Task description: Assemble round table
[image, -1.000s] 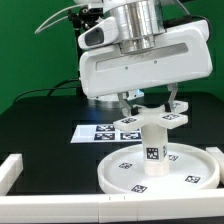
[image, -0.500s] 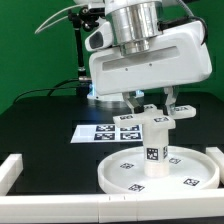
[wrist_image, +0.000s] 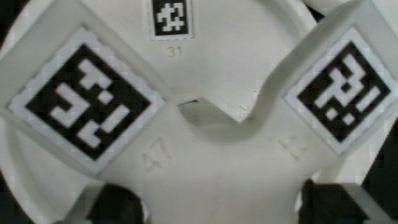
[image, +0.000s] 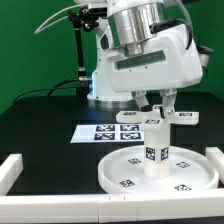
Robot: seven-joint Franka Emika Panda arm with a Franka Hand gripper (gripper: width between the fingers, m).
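white plastic cross-shaped foot piece (image: 155,118) sat atop the short white cylindrical leg (image: 154,150), which stood upright on the large white rimmed round disc (image: 160,170) on the black table (image: 40,125). tool (image: 158,104) clamped on the foot piece. parts looked light, rigid, slick; best held across a cross arm. exterior view showed the whole stack; wrist view gave only the foot's tags (wrist_image: 98,88) close up, fingertips (wrist_image: 107,205) at the edge.
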